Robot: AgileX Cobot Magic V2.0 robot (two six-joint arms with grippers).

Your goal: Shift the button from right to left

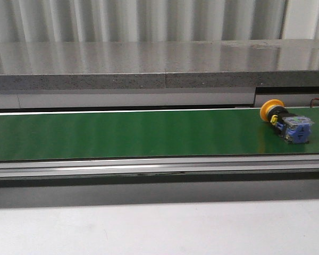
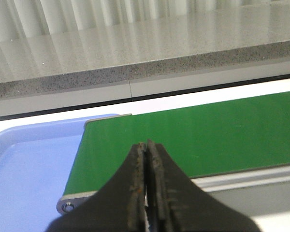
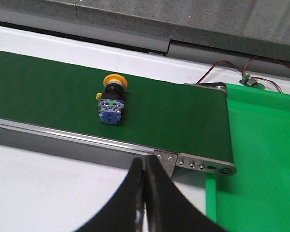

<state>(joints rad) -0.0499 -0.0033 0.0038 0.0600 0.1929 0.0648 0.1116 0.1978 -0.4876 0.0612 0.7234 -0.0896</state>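
The button (image 1: 286, 121) lies on its side at the right end of the green conveyor belt (image 1: 122, 133), its yellow-orange cap toward the far side and its blue-and-clear block toward the near side. It also shows in the right wrist view (image 3: 112, 100). My right gripper (image 3: 144, 159) is shut and empty, hanging over the white table just short of the belt's near rail, apart from the button. My left gripper (image 2: 146, 144) is shut and empty over the belt's left end. Neither gripper shows in the front view.
A light blue tray (image 2: 24, 164) sits off the belt's left end. A bright green bin (image 3: 266, 159) sits past the belt's right end, with a small circuit board and wires (image 3: 251, 81) behind it. A grey stone counter (image 1: 159, 64) runs behind the belt.
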